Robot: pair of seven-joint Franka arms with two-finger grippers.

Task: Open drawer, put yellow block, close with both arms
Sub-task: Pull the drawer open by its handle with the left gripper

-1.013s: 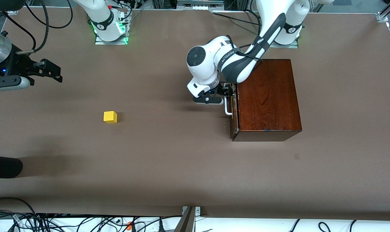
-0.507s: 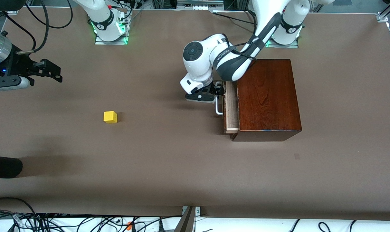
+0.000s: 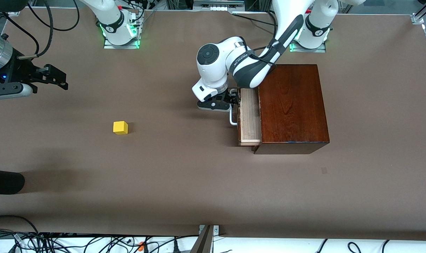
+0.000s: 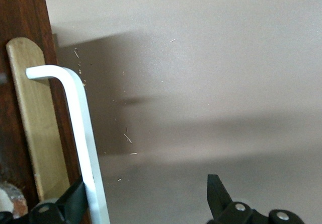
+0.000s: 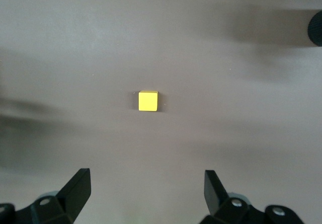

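Note:
The dark mahogany box [image 3: 292,105] stands toward the left arm's end of the table. Its drawer [image 3: 249,117] is pulled partly out, showing the pale wood tray. My left gripper [image 3: 234,99] [image 4: 146,191] is open at the white handle [image 3: 233,114] [image 4: 75,128]; one finger [image 4: 75,201] is hooked between the bar and the drawer front, the other stands well apart. The yellow block [image 3: 120,127] [image 5: 148,100] lies on the brown table toward the right arm's end. My right gripper [image 3: 52,77] [image 5: 147,178] hangs open and empty in the air, looking down on the block.
A black rounded object [image 3: 5,181] juts in at the table edge toward the right arm's end, nearer the front camera than the block. Cables [image 3: 58,240] run along the table's near edge. The arms' green-lit bases [image 3: 119,35] stand along the back.
The drawer has slid farther out of the box, drawn by my left gripper on the handle toward the right arm's end. The right arm and the block have not moved.

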